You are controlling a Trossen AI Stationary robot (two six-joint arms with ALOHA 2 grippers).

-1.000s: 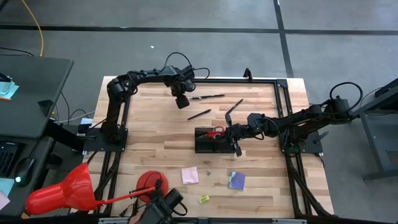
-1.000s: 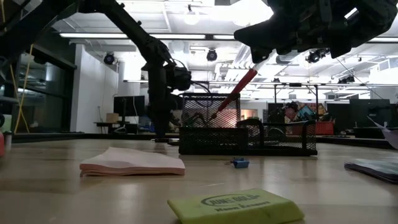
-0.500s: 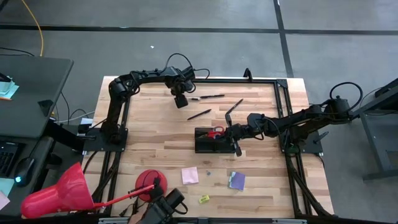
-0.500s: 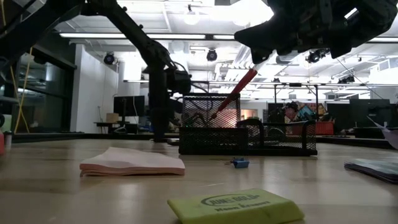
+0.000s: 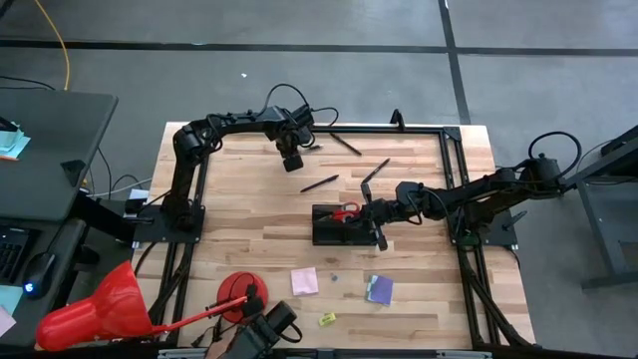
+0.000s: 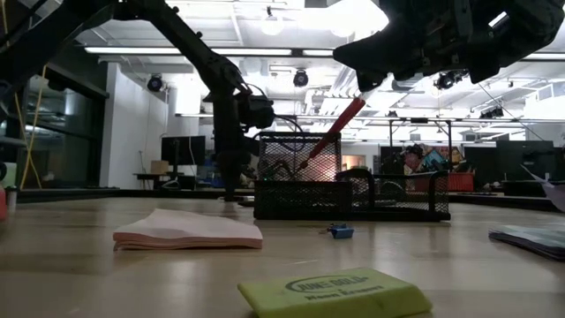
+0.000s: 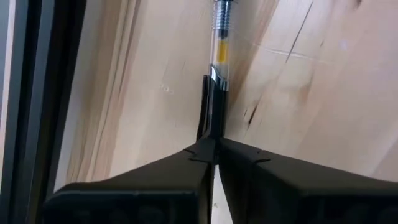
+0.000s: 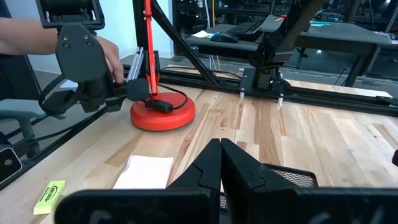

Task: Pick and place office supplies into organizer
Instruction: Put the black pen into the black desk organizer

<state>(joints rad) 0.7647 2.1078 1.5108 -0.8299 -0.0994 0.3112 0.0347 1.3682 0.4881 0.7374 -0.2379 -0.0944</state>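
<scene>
Your left claw (image 7: 214, 155) is clenched on a pen (image 7: 216, 93) near the tabletop's far edge. Right claw (image 5: 379, 235), pinched shut, hangs over the organizer (image 5: 334, 231) mid-tabletop; scissors (image 5: 345, 211) already in. Left: three more pens (image 5: 319, 183), pink pad (image 5: 304, 281), purple pad (image 5: 379, 289), yellow piece (image 5: 327, 319).

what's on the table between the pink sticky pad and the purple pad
Between the pink sticky pad and the purple pad, the high view shows one tiny dark piece; otherwise bare wood.

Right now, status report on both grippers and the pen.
Left gripper shut on pen at table's far edge. Right gripper shut, over organizer. Nothing blocking.
</scene>
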